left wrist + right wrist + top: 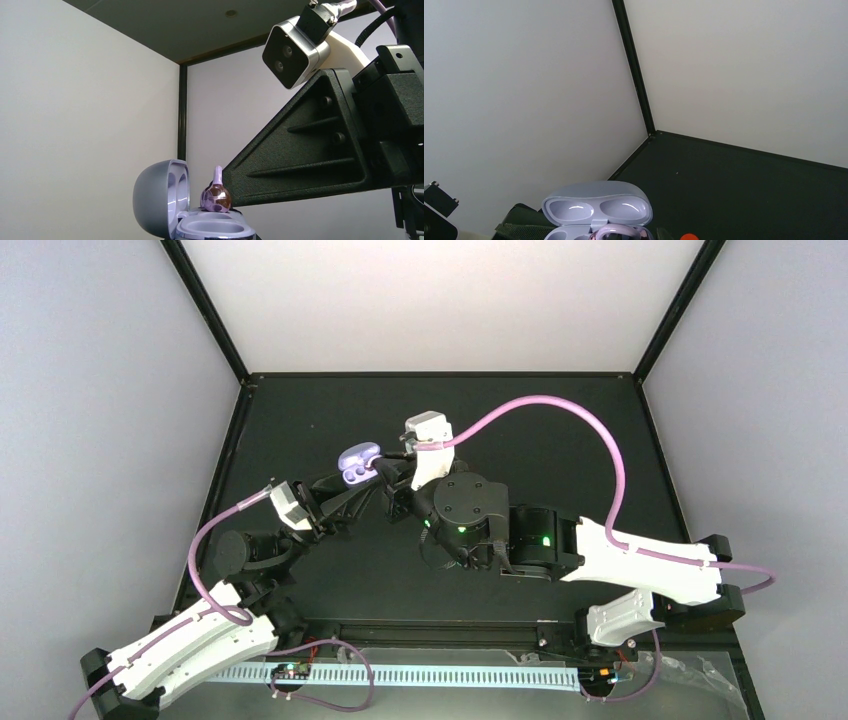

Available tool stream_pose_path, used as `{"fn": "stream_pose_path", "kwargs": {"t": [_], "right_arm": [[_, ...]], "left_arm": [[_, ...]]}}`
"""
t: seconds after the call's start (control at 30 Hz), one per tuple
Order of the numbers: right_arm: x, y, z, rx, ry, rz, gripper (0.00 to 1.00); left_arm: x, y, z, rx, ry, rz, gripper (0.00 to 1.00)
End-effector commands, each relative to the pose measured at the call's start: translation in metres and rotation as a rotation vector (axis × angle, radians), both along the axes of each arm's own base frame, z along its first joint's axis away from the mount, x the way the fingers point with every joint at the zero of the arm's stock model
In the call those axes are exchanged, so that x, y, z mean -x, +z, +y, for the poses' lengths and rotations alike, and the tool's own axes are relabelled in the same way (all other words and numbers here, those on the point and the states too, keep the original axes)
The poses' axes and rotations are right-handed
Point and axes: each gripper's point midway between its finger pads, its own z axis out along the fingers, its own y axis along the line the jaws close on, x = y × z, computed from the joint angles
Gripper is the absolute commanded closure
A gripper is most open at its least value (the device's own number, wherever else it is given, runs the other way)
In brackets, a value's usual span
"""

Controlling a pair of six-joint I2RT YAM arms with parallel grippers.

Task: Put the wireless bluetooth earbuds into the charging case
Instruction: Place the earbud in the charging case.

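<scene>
Centre frame: left tool clamps open charging case aloft, presumably presenting its wells to right tool, pinching an earbud.

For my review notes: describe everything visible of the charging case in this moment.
The case is a small, smooth, pale lavender oval shell, plastic by its look. It is open: the hinged lid stands upright, and its two glossy hollows are empty. The base lies level below it. The case appears raised off the black table, apparently gripped by the left tool, whose fingers are hidden. A shiny purple bud rests at one well, with the right tool on it.
</scene>
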Motion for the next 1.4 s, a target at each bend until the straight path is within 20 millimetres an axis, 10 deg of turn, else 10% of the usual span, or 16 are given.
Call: {"fn": "stream_pose_path", "kwargs": {"t": [0.0, 0.47, 0.87, 1.37], "right_arm": [[-0.003, -0.009, -0.007, 0.030, -0.019, 0.012, 0.84], [-0.002, -0.007, -0.016, 0.013, -0.009, 0.021, 0.82], [0.013, 0.014, -0.018, -0.029, 0.109, -0.004, 0.46], [-0.002, 0.019, -0.014, -0.010, 0.090, 0.012, 0.33]], "left_arm": [[0.016, 0.028, 0.016, 0.085, -0.015, -0.064, 0.98], [0.015, 0.026, 0.016, 0.084, -0.013, -0.058, 0.98], [0.015, 0.025, 0.014, 0.079, -0.020, -0.057, 0.98], [0.020, 0.023, 0.014, 0.069, -0.044, -0.053, 0.98]]}}
